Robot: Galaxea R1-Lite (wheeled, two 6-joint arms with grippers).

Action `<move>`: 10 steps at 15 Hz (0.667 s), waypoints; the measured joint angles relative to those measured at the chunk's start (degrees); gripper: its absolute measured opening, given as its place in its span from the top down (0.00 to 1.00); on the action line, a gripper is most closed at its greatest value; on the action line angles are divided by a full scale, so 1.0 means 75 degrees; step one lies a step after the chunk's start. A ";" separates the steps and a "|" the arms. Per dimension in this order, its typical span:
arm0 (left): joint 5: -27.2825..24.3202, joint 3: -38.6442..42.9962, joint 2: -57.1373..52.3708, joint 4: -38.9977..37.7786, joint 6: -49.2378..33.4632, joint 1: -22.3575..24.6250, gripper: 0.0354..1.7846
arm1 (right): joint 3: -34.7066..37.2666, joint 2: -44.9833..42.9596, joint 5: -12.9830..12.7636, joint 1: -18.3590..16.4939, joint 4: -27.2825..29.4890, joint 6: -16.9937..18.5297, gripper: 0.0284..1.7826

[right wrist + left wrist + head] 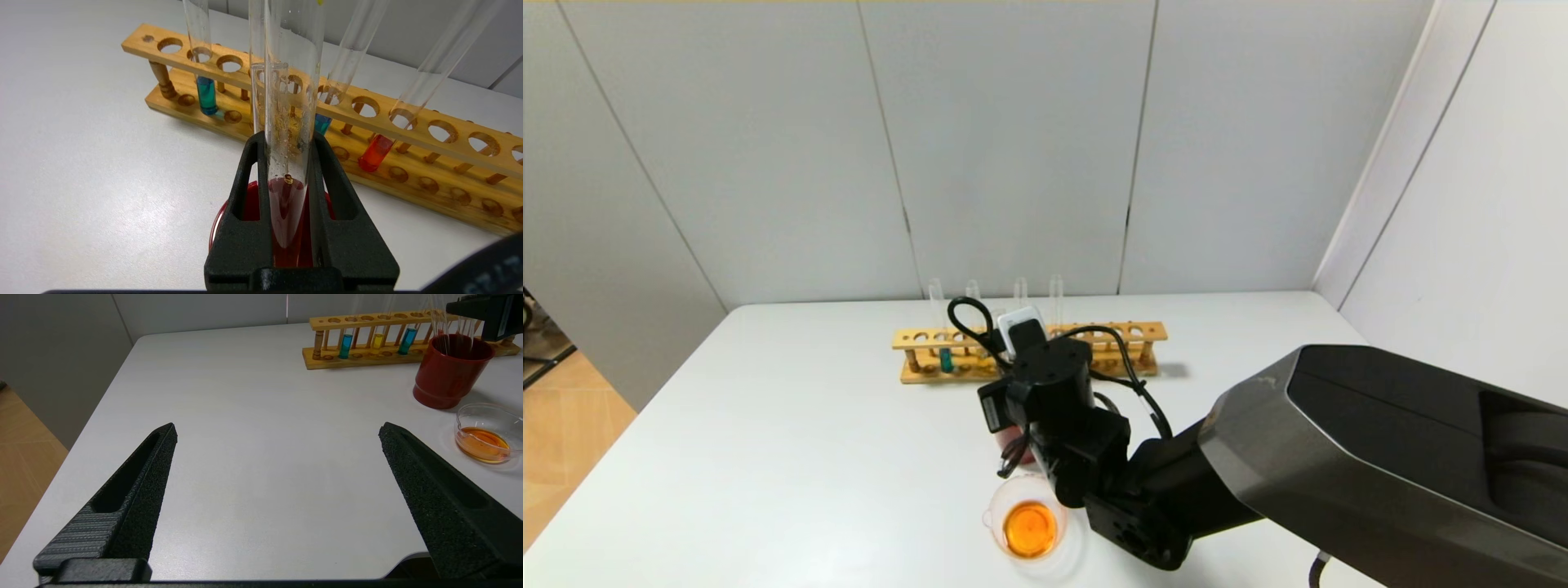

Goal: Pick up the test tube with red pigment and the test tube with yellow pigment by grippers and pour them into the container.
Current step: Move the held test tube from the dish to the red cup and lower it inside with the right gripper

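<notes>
Count, taken from the light wooden rack, of which there is one:
- teal-liquid glass tubes in rack: two
- yellow-liquid glass tube in rack: one
- red-liquid glass tube in rack: one
- near-empty clear glass tubes before rack: two
- dark-red cup: one
- low clear glass beaker: one

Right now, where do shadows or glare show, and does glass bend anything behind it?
Head view: the rack casts a short shadow on the table at its right end. Left wrist view: a soft shadow lies beside the red cup. Right wrist view: the tube in the right hand warps the rack behind it.
</notes>
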 joint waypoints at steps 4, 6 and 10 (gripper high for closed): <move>-0.0003 0.0000 0.0000 0.0000 0.0002 0.0000 0.02 | 0.0020 0.0128 0.0101 0.0037 0.0018 -0.0359 0.86; 0.0000 0.0000 0.0000 0.0000 0.0002 -0.0003 0.02 | 0.0011 0.0198 0.0122 0.0091 0.0011 -0.0499 0.86; 0.0000 0.0000 0.0000 0.0003 0.0002 0.0000 0.02 | 0.0023 0.0239 0.0184 0.0137 0.0029 -0.0886 0.86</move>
